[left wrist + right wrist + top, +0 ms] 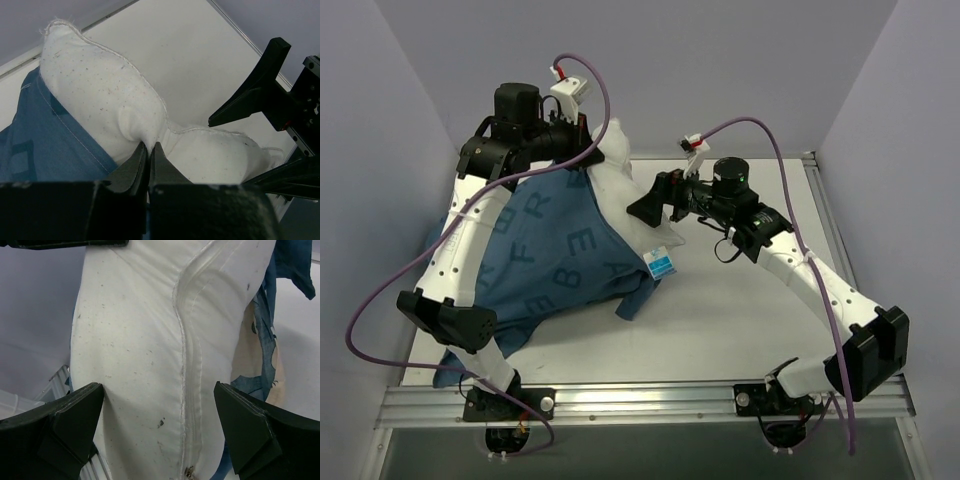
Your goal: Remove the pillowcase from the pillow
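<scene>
The dark blue lettered pillowcase (555,250) covers most of the white pillow (625,190), whose bare end sticks out at the right with a blue-and-white tag (660,263). My left gripper (590,153) is shut on a pinch of the pillow's white fabric (120,110) just beyond the pillowcase's hem (45,135), as the left wrist view (148,146) shows. My right gripper (645,207) is open and faces the bare end of the pillow. In the right wrist view (159,405) its fingers straddle the pillow's zipper seam (187,390) without touching it; the pillowcase (267,340) shows at the right.
The white table (750,310) lies to the right of the pillow. A metal rail (650,402) runs along the near edge. Lilac walls (720,60) close in the back and sides. The pillowcase hangs over the table's front left corner (455,365).
</scene>
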`<state>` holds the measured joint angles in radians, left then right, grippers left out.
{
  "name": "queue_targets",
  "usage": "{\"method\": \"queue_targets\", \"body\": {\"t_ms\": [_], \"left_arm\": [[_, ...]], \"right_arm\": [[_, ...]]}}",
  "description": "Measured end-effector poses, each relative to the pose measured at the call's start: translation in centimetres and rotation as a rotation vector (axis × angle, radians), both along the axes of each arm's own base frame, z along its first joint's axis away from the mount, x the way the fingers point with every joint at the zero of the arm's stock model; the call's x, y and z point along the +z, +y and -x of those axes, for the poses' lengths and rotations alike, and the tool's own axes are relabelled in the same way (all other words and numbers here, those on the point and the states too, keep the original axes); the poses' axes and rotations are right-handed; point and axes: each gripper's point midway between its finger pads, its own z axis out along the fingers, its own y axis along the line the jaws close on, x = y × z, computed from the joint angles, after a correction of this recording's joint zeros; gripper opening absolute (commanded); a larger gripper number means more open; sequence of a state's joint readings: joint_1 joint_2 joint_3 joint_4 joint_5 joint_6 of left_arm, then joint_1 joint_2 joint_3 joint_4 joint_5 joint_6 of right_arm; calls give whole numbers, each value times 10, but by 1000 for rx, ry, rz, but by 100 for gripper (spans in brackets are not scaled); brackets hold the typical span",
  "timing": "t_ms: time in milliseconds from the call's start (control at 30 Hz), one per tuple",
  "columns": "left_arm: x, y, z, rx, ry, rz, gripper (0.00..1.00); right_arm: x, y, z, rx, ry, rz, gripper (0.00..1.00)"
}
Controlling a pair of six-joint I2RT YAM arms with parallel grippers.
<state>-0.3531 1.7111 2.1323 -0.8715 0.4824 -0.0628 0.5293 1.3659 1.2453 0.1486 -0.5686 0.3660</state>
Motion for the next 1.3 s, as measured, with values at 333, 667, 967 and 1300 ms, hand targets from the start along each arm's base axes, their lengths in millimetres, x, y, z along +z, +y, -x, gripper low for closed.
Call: {"method": "queue_targets", "body": {"t_ms": [333, 667, 967, 1300], "left_arm": [[-1, -1, 2, -4, 6, -2, 2], [-8, 2, 5, 6, 33, -21, 2], [-29, 7, 2, 20, 62, -75, 57], [-44, 10, 1, -22, 18, -154, 94]], "right_arm": [[-32, 8, 12, 50, 68, -43, 100], [-44, 58, 48, 199, 71, -88, 39], [-78, 78, 30, 171, 195, -104, 0], [-131, 66, 27, 18, 367, -112, 0]]}}
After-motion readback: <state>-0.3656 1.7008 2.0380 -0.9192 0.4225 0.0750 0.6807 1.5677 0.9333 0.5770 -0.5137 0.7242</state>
